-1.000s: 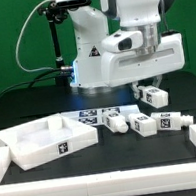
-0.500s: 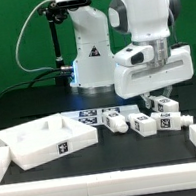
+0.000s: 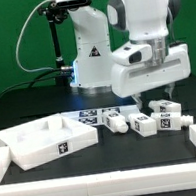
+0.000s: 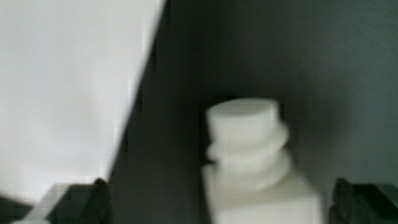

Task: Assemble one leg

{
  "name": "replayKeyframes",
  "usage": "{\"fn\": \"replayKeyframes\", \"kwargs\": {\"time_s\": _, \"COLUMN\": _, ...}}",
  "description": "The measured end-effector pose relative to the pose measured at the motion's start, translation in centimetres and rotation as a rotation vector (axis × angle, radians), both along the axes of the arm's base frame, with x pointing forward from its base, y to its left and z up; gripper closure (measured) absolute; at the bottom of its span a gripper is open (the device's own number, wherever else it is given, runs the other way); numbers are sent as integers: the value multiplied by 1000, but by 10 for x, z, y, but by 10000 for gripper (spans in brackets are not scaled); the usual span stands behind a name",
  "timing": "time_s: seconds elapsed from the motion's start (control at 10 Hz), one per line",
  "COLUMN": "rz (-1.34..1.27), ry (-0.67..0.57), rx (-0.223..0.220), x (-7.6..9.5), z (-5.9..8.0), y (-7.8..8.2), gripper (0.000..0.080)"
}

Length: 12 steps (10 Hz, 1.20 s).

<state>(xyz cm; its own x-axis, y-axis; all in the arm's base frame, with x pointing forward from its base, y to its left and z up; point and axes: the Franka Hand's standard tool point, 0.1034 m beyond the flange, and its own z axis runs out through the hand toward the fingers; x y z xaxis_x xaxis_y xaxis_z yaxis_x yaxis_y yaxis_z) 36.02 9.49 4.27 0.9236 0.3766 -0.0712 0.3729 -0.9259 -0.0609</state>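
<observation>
**Gripper lowered over the rightmost leg**

Lowering since a second ago, our gripper (image 3: 159, 99) now straddles the leg (image 3: 166, 105) at the exterior view's right. From left: tray-like panel (image 3: 36, 141), other legs (image 3: 145, 125). Fingers (image 4: 71, 200) stand wide beside the leg (image 4: 249, 150), not touching.

leg: small white plastic stubby block-like peg (image 3: 166, 105) with black-and-white square tags
pose: narrower round end (image 4: 244, 113) points away from the wrist camera
place: on dark table, exterior view's right, near several similar pegs

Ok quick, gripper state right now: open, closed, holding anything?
Gripper: open, fingers either side of the leg, just let go of it.
</observation>
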Motion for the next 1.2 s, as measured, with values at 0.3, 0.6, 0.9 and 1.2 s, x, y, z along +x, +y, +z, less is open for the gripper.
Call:
{"fn": "replayKeyframes", "kwargs": {"time_s": 0.3, "rz": 3, "ry": 41, "rx": -3, "x": 30, "z": 19, "y": -15, "gripper": 150}}
{"fn": "replayKeyframes", "kwargs": {"time_s": 0.6, "rz": 21, "ry": 35, "rx": -4, "x": 31, "z": 18, "y": -13, "gripper": 150}}
{"fn": "replayKeyframes", "kwargs": {"time_s": 0.9, "rz": 188, "ry": -43, "rx": 1, "x": 69, "z": 27, "y": 1, "gripper": 150}}
{"fn": "replayKeyframes", "kwargs": {"time_s": 1.2, "rz": 192, "ry": -32, "rx": 7, "x": 70, "z": 22, "y": -6, "gripper": 150}}
